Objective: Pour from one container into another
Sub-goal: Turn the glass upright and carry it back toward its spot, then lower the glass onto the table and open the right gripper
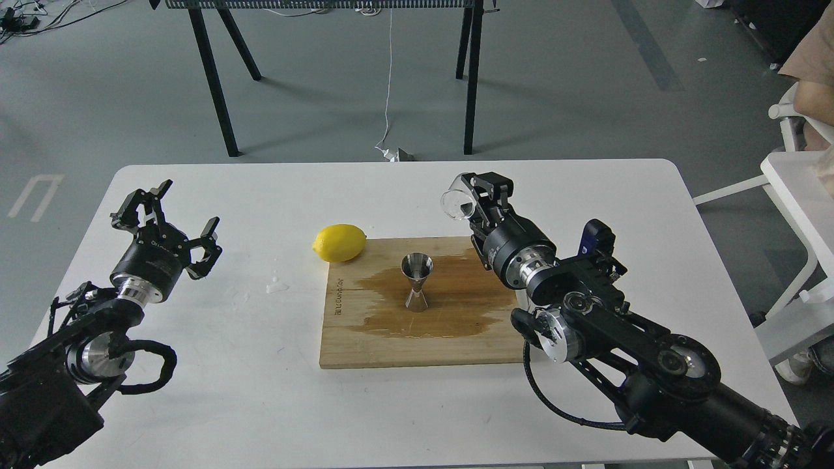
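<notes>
A steel hourglass jigger [416, 282] stands upright on the wooden board [365, 339], in the middle of a dark wet stain. My right gripper [474, 195] is shut on the clear glass cup [457, 202], held tipped on its side with the mouth facing left, above the board's far right corner and up and right of the jigger. My left gripper [171, 218] is open and holds nothing, over the table's left side, far from the board.
A yellow lemon [339, 242] lies at the board's far left corner. A small wet spot [276, 284] marks the white table [195, 404] left of the board. A white side table [798, 176] stands off the right edge.
</notes>
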`<action>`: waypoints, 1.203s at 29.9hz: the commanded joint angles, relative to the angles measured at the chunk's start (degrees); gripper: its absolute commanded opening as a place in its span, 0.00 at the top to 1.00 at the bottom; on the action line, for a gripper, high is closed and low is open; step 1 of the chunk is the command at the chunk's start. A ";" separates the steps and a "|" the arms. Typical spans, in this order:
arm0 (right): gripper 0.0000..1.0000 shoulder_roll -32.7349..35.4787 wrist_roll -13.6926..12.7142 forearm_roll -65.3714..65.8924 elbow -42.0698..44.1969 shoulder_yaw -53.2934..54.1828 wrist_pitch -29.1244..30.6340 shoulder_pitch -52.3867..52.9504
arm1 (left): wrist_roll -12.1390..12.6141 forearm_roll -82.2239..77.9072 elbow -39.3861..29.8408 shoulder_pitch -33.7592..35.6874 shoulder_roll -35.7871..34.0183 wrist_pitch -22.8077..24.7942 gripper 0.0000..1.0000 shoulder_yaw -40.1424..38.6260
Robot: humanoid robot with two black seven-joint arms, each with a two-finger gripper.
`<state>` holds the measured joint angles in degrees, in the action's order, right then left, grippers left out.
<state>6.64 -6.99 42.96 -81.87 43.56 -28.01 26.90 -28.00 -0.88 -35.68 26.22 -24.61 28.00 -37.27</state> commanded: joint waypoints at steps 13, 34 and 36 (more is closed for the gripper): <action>0.59 -0.13 0.05 -23.08 -1.10 25.77 0.01 -13.10 | 0.00 0.00 0.00 -0.02 0.18 0.00 0.05 0.10; 0.59 -0.31 -0.30 -55.17 8.12 43.62 0.01 -19.69 | 0.00 0.00 0.00 -0.02 0.09 0.00 0.05 0.01; 0.59 -0.39 -0.39 -56.92 10.41 43.80 0.01 -19.69 | 0.00 0.00 0.00 -0.02 0.09 0.00 0.05 0.01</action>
<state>6.42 -7.29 -11.90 -74.27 86.87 -28.00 7.28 -28.00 -0.89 -35.68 26.13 -24.53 28.00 -37.26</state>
